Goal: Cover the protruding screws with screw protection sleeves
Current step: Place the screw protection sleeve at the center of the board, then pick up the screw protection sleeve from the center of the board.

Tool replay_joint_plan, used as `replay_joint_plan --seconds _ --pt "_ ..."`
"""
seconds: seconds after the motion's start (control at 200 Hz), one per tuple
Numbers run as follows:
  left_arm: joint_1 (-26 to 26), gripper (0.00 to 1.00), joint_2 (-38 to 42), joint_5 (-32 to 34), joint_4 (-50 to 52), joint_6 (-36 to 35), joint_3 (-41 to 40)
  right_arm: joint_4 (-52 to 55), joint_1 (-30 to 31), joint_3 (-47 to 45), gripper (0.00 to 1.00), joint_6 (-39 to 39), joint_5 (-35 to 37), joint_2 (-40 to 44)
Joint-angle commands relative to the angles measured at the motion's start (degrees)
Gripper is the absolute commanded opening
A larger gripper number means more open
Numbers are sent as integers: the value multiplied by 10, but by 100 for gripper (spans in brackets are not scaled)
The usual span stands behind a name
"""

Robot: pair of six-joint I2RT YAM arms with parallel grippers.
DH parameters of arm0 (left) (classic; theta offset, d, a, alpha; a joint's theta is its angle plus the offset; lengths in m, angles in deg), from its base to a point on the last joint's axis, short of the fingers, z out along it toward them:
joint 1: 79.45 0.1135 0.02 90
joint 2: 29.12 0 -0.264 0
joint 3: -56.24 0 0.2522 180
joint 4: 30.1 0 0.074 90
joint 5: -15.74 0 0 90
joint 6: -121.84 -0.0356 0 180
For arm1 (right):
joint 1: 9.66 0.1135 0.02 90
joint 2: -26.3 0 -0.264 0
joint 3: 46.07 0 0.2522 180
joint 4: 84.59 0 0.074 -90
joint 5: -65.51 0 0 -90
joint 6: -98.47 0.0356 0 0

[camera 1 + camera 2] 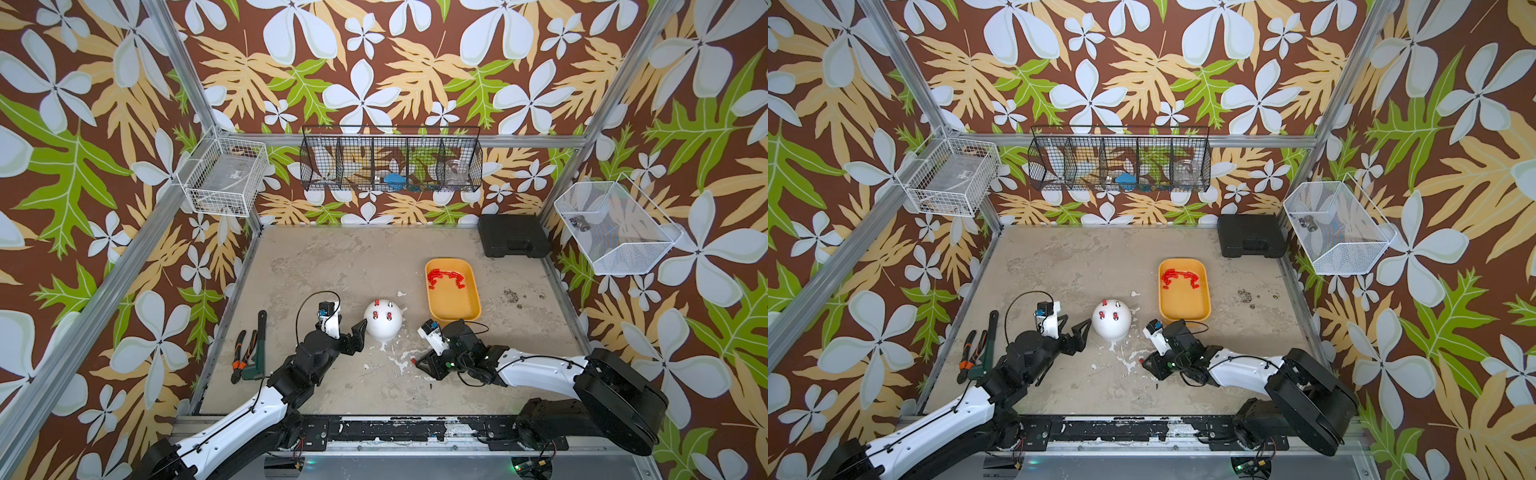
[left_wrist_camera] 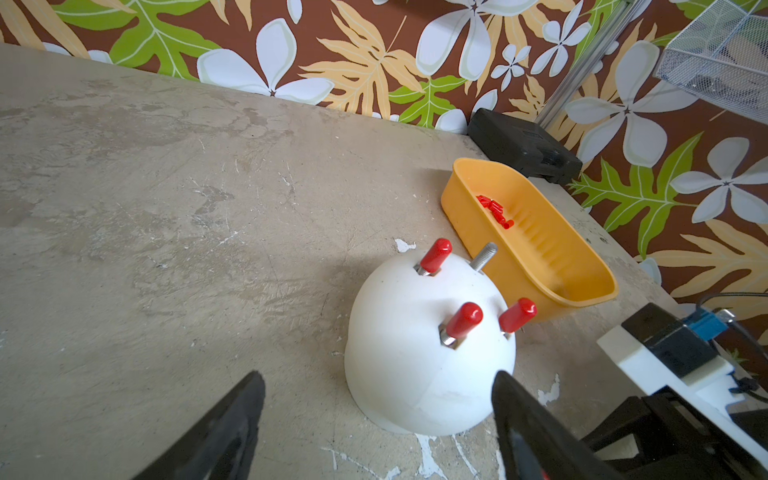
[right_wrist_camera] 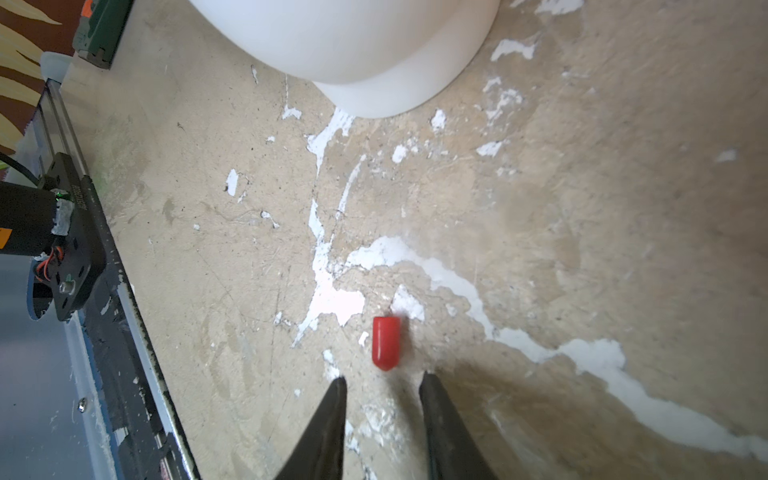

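Three sleeves (image 2: 469,319) cap studs on the dome (image 2: 415,374); one screw (image 2: 609,257) bare. Loose sleeve (image 3: 385,343) lies on the surface, lower centre, just ahead of the right gripper (image 3: 382,388), fingers slightly parted, empty. Left gripper (image 2: 374,415) fingers spread beside the dome. Likely light, slick, rolls easily: pinch mid-barrel.

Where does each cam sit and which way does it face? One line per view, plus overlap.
Top views: a stereo pair overhead at the robot's side of the table, angled down toward the back wall; both arms show.
Left wrist: on the left arm, facing the white dome and orange tray; left gripper open.
Right wrist: on the right arm, facing down at a loose red sleeve on the table; right gripper slightly open, closing, empty.
Shared: every view shows the dome.
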Motion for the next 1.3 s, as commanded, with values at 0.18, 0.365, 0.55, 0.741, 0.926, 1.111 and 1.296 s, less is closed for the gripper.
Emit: replay_joint_plan --seconds 0.18,0.365,0.55,0.741,0.926,1.111,1.296 --pt "0 86 -2 -8 -12 3 0 -34 1 -1 26 -12 -10 -31" --pt "0 86 -7 -10 -14 6 1 -35 2 2 14 -13 -9 -38" --pt "0 86 -10 -9 -15 5 3 -39 2 3 8 -16 -13 -44" --pt "0 86 -12 -11 -15 6 3 -42 2 3 0 -20 -17 -40" --pt "0 86 -9 -15 -18 6 7 -48 2 2 0 -34 -24 -13" --pt "0 81 2 -71 -45 -7 3 -54 1 3 0 -54 -78 32" --pt "1 77 23 -251 -145 -17 -3 -57 1 40 0 -48 -156 117"
